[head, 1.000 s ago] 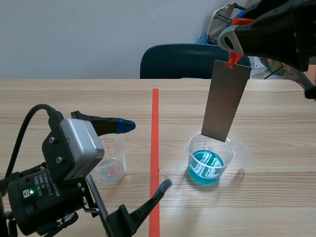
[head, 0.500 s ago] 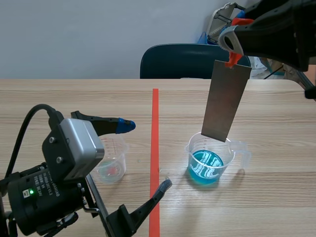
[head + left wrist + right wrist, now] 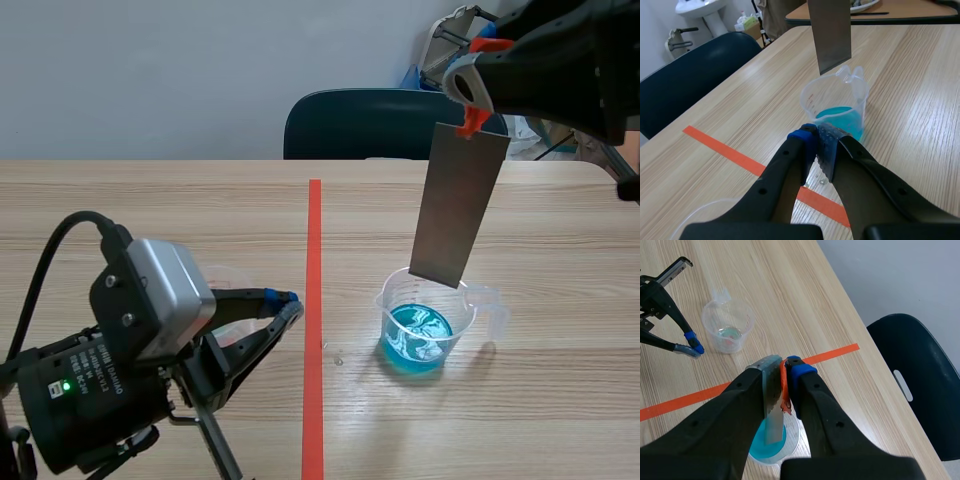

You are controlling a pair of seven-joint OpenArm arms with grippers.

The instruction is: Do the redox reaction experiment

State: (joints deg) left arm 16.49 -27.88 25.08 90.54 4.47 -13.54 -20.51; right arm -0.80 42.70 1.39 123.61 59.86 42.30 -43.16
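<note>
Right gripper (image 3: pixel 782 367) was clenched on the metal plate (image 3: pixel 458 205), pinching its top edge at an orange-red tab (image 3: pixel 468 122). Plate hung near upright, with its lower edge just over the far rim of the beaker (image 3: pixel 428 325) of blue liquid. Beaker sat at 3 o'clock of the tape line (image 3: pixel 314 230). Left gripper (image 3: pixel 816 139) was closed on nothing, its tips at 9 o'clock of the beaker, by the tape. Small clear cup (image 3: pixel 727 325) sat at 9 o'clock of the tape.
</note>
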